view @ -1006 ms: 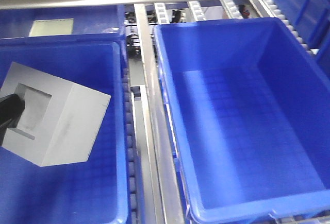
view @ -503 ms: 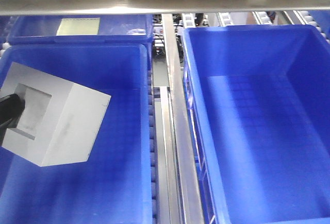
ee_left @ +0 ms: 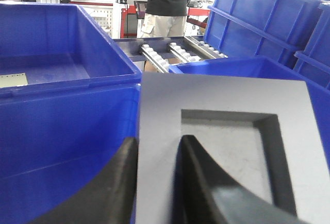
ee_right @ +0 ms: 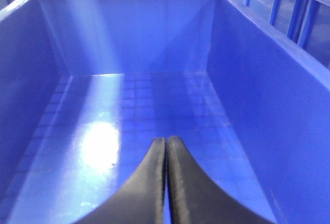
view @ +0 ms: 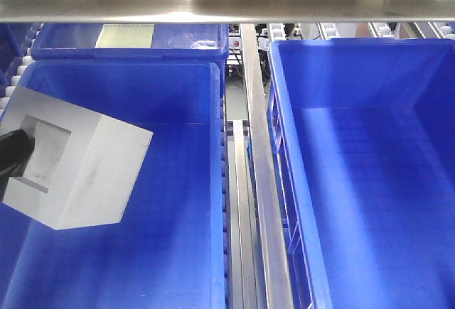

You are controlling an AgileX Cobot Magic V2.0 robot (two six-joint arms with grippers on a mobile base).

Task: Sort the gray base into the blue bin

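Gray, the base [view: 92, 174] sits tilted in my left gripper [ee_left: 157, 149], its recessed face turned toward my wrist; one finger [ee_left: 193, 177] reaches into the square recess, the other lies outside, and the two are pinched tight on the wall between them; from the front the base hangs over the left side of the left crate [view: 213, 181], covering part of its rim, and I cannot tell how high above the floor; a steel rail [view: 259, 145] runs between that crate and the bin [view: 288, 145], so the base is well apart from the bin; my right gripper [ee_right: 166, 142] is pressed fully together with nothing in it, poised over the bin's grid-patterned floor; behind the left crate a far crate [view: 185, 39] holds a pale label [view: 126, 35].
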